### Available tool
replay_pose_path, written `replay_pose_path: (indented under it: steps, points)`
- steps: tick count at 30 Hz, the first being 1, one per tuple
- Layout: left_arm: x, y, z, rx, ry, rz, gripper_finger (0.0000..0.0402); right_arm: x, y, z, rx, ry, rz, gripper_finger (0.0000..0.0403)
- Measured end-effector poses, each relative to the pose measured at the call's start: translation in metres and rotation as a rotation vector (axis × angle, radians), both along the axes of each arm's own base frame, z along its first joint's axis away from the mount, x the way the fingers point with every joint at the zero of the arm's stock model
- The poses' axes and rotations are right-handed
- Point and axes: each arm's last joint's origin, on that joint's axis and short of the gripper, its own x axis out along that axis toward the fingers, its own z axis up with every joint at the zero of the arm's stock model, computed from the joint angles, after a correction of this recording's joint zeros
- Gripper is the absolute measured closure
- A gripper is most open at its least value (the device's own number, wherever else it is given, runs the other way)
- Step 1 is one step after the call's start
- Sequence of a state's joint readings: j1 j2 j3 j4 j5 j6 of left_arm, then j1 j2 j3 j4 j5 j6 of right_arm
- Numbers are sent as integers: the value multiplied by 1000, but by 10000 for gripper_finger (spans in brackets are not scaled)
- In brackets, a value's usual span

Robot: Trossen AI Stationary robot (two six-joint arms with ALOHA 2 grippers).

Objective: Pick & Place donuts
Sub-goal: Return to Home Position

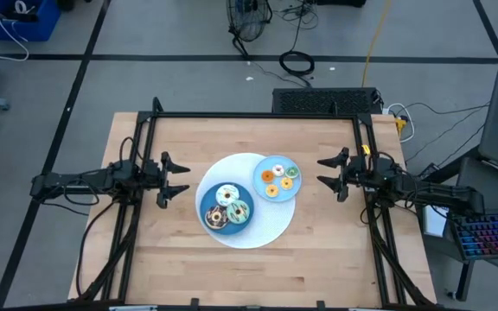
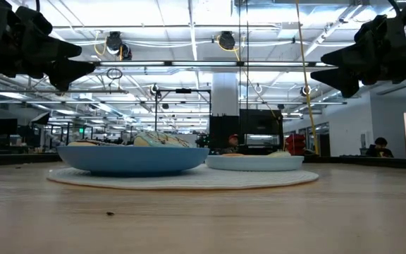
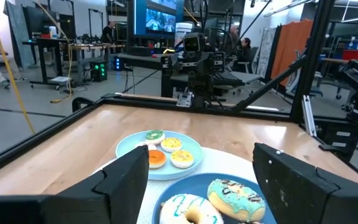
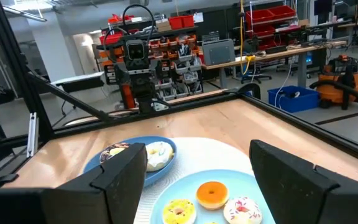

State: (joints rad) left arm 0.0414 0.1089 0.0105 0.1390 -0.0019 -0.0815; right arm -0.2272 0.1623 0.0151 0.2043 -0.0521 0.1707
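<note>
Three larger donuts, iced white [image 1: 227,195], chocolate-brown [image 1: 215,218] and green [image 1: 238,211], lie on a dark blue plate [image 1: 206,199]. Several tiny donuts [image 1: 277,180] lie on a light blue plate [image 1: 262,193] beside it. Both plates rest on a round white mat [image 1: 258,231] mid-table. My left gripper [image 1: 178,179] hovers open to the left of the plates, above the table. My right gripper [image 1: 328,174] hovers open to their right. In the left wrist view the white donut [image 3: 188,208] and green donut [image 3: 238,199] lie between my fingers' lines of sight.
A black metal frame [image 1: 258,116] runs along the table's far edge and down both sides. Bare wood lies in front of the mat [image 1: 249,276]. Beyond the table are cables on the floor, a keyboard [image 1: 495,235] at right, and people seated far off in the room.
</note>
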Motion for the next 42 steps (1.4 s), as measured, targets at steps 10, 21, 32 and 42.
replay_pose_path:
  steps: [10,21,32,42]
  points:
    - [0,0,0,-2,0,0,128,0,0,0,0,0,0,133]
    - [0,0,0,-2,0,0,119,0,0,0,0,0,0,133]
    - [0,0,0,-1,0,0,127,0,0,0,0,0,1,133]
    - [0,0,0,-1,0,0,120,0,0,0,0,0,1,133]
